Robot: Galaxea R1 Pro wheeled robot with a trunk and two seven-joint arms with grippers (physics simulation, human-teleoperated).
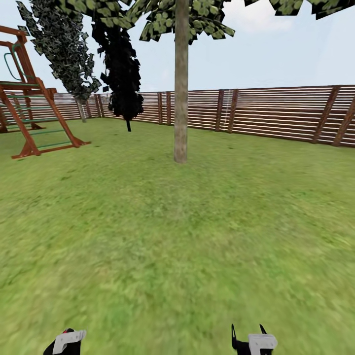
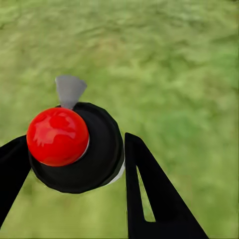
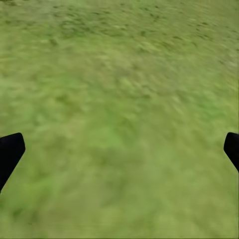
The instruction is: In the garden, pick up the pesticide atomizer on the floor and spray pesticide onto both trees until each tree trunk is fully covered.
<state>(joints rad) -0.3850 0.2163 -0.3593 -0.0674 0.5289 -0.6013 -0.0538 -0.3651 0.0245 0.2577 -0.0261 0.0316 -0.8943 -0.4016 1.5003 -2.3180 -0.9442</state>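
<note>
1. Carrying the pesticide atomizer (image 2: 74, 147) clamped in my left gripper (image 2: 74, 164); right gripper (image 3: 119, 149) spread, empty.
2. Tree trunk (image 1: 181, 98) stands well ahead of the atomizer; I judge driving closer comes next.

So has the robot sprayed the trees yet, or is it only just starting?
Only just starting. Done: the left gripper is shut on the pesticide atomizer, the black bottle with a red knob, so it is off the grass. In hand: the robot faces the tree trunk across the lawn, not close yet. Left: spraying both trunks; this bark looks bare. The right gripper hangs open.
</note>
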